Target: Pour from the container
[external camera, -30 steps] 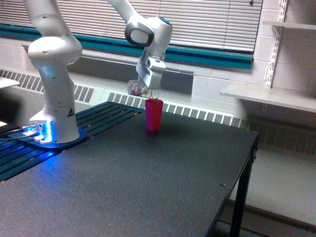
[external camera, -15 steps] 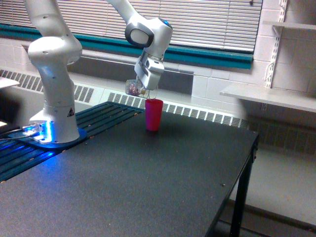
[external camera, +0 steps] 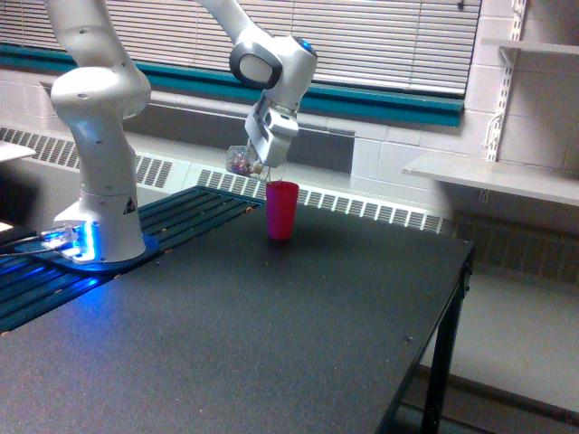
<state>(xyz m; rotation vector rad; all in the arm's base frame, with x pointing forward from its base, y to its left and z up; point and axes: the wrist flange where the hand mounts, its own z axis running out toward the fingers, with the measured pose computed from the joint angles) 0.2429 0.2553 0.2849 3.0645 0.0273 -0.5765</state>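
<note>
The pink cup [external camera: 281, 210] stands upright near the far edge of the black table [external camera: 271, 334] and serves as the landmark. On the exterior view's right of the pink cup the tabletop runs bare to its right edge, where a table leg [external camera: 437, 384] drops to the floor; toward the camera from the pink cup the surface is likewise open all the way to the near edge.

Just above the pink cup and slightly to its left in the exterior view hangs the gripper [external camera: 256, 165], clamped on the clear plastic cup [external camera: 240, 161], which lies tipped on its side with reddish-brown pieces showing through it. The clear cup sits higher than the pink cup's rim and does not touch it.

Well to the left of the pink cup in the exterior view stands the robot base [external camera: 101, 163], white, on a blue-lit plate [external camera: 72, 253], with a dark slatted panel [external camera: 194, 210] between that base and the pink cup.

Behind the pink cup a white radiator grille [external camera: 362, 210] runs along the wall, under a teal sill [external camera: 380, 104] and closed window blinds [external camera: 389, 41]. Far to the right of the pink cup a wall shelf [external camera: 498, 176] juts out.
</note>
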